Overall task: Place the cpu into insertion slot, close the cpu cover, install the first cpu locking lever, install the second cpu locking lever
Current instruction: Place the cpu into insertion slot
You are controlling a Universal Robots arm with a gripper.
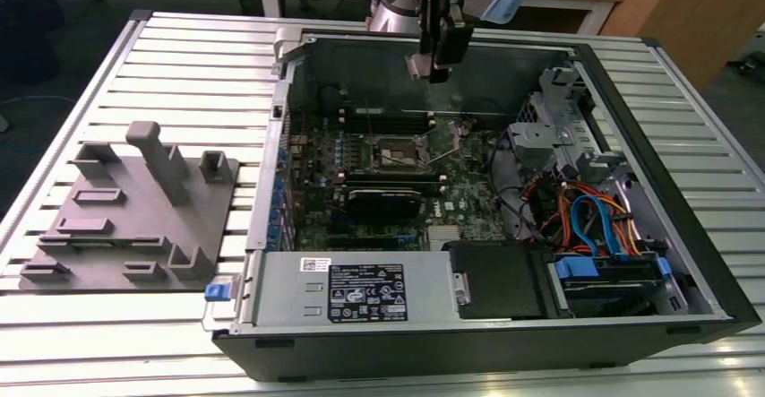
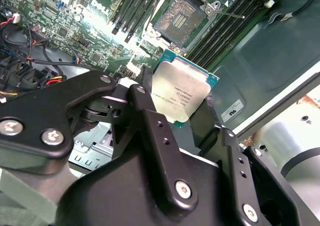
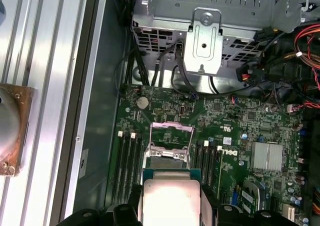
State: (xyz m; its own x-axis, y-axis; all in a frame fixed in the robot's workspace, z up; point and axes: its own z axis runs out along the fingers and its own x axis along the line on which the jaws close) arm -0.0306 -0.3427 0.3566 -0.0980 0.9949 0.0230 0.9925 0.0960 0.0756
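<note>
My gripper (image 1: 436, 61) hangs above the board inside the open computer case (image 1: 669, 263). It is shut on the cpu (image 2: 180, 93), a flat silvery square chip held by its edges between the black fingers (image 2: 145, 88). In the first wrist view the cpu (image 3: 171, 201) sits just short of the insertion slot (image 3: 171, 153). The slot (image 2: 178, 18) lies uncovered on the green board (image 1: 313, 182), its dark centre showing. The cpu cover (image 3: 172, 126) stands raised at the slot's far side. A thin locking lever (image 2: 227, 14) sticks out beside the slot.
Long black memory slots (image 2: 135, 6) flank the socket. A black finned block (image 1: 382, 202), a metal drive cage (image 1: 550, 137) and loose cables (image 1: 586, 218) crowd the case. A power supply (image 1: 358, 294) fills its near end. A grey fixture block (image 1: 132, 209) stands at the exterior view's left.
</note>
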